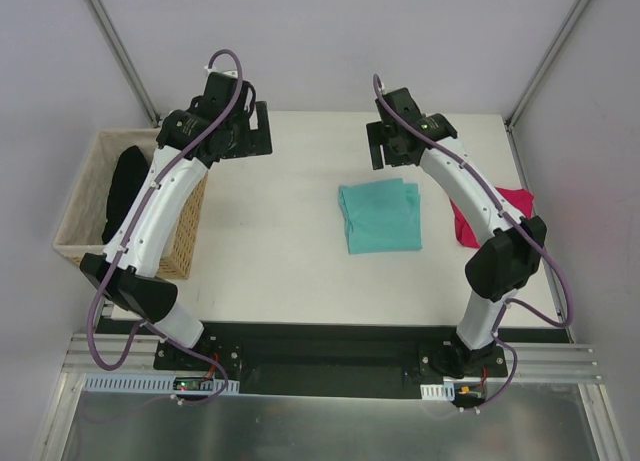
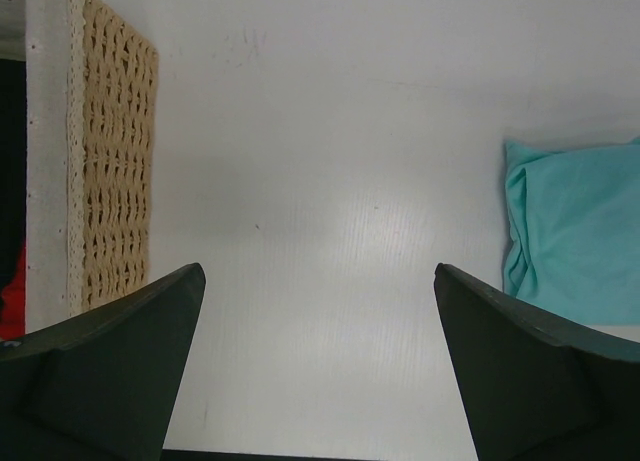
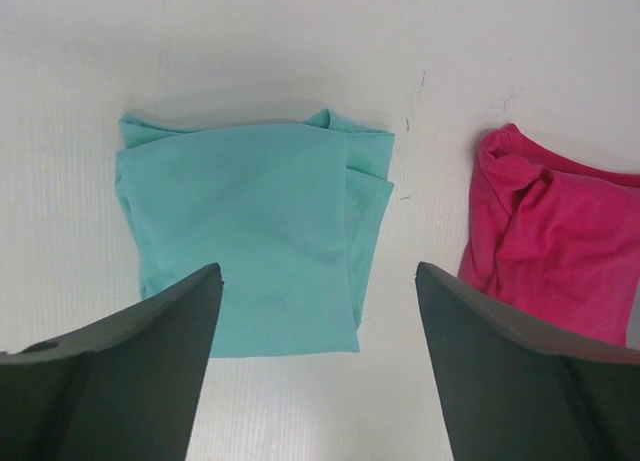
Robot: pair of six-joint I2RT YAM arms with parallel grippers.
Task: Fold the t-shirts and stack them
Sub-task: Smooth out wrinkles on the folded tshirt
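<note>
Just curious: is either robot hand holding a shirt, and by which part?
Nothing is held: the left hand and the right hand are both open and empty.

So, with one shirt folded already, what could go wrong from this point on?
1. The pink shirt lies crumpled at the right edge of the table, close to the right arm; a pull might drag it off or snag it.
2. The teal shirt shows loose layers on one side of its fold; a nudge could open it.
3. The black shirt sits inside the basket; lifting it might tip the basket.
</note>
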